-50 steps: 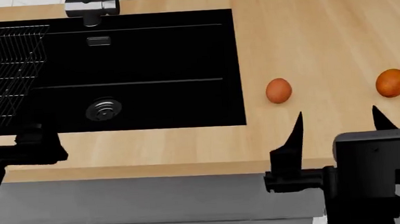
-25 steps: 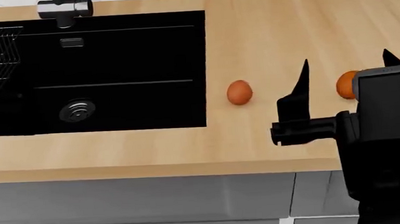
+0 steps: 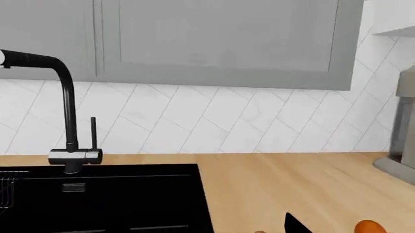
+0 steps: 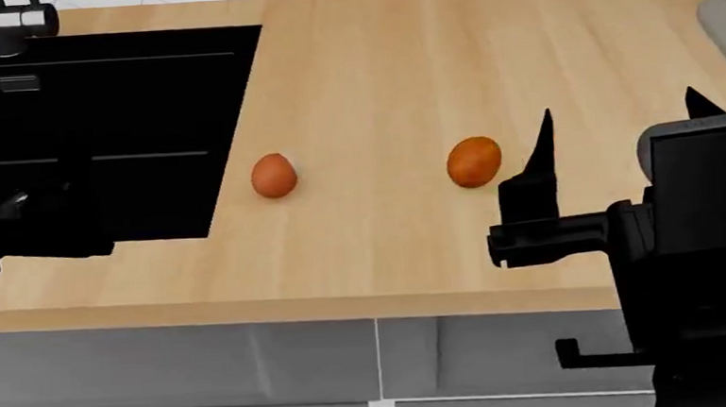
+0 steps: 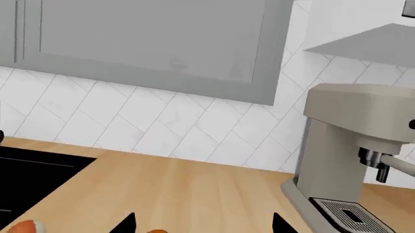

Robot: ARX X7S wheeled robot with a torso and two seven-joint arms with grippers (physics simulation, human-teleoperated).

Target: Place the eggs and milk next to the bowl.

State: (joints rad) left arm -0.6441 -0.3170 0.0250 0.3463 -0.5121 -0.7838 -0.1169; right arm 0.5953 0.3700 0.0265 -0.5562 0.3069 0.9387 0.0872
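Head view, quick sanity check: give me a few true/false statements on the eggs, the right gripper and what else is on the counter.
1. Two eggs lie on the wooden counter, apart from each other. True: the left egg and the right egg do not touch.
2. The right gripper is shut on an egg. False: its jaws stand open and hold nothing.
3. One egg lies in the sink. False: both lie on the counter, to the sink's right.
4. A coffee machine stands on the counter in the right wrist view. True.
5. The milk stands between the eggs. False: no carton shows in any view.
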